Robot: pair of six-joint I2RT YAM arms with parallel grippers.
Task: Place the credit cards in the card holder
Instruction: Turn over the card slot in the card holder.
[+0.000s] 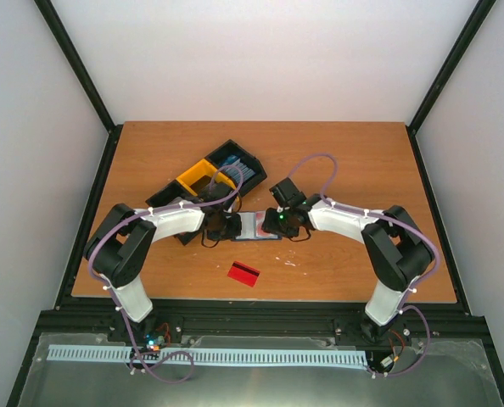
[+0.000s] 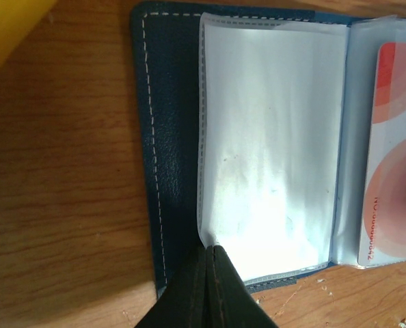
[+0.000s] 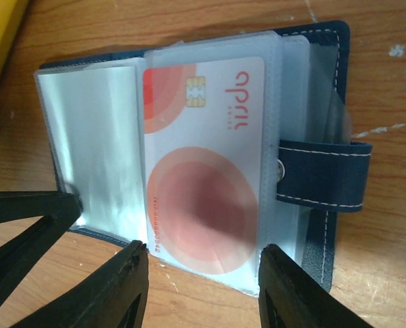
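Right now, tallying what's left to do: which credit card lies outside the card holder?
The red card, lying alone on the table near its front edge. The white card with pink circles sits in a clear sleeve of the open card holder.

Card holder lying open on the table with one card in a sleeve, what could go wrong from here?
The left gripper, shut, touches only one edge of the card holder; if it slips, the holder could shift. The open right gripper straddles the pink-and-white card already slotted in, so pulling back might snag it. The red card lies flat on the table, so it may be hard to grasp.
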